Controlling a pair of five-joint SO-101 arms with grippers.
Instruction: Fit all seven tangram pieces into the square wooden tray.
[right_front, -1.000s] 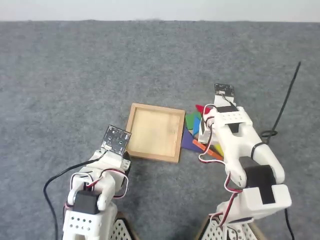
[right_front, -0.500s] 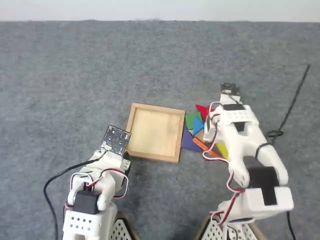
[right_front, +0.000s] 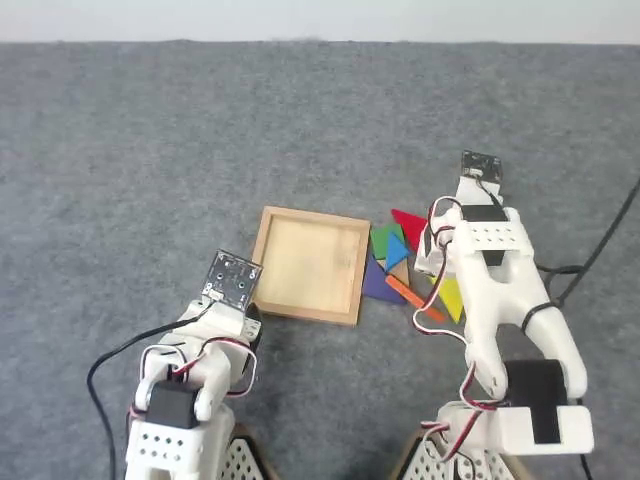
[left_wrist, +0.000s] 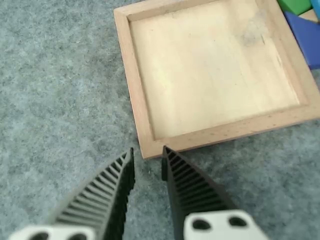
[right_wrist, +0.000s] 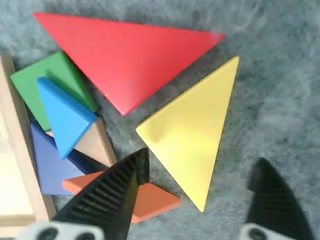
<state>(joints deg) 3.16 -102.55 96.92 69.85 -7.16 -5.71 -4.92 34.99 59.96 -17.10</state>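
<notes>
Swinging outward from the square wooden tray (right_front: 310, 263), the right tool (right_wrist: 200, 162) now hangs wide open and empty above the flat yellow wooden triangle (right_wrist: 192, 130), which lies between its jaws; light, stiff, thin, likely slick, so pinch across opposite edges near the middle.

Ahead of the left gripper (left_wrist: 148, 155), with ribbed black plastic fingers (left_wrist: 112, 187), the tray (left_wrist: 135, 95) is pale matt wood on fuzzy grey cloth (left_wrist: 55, 75).
</notes>
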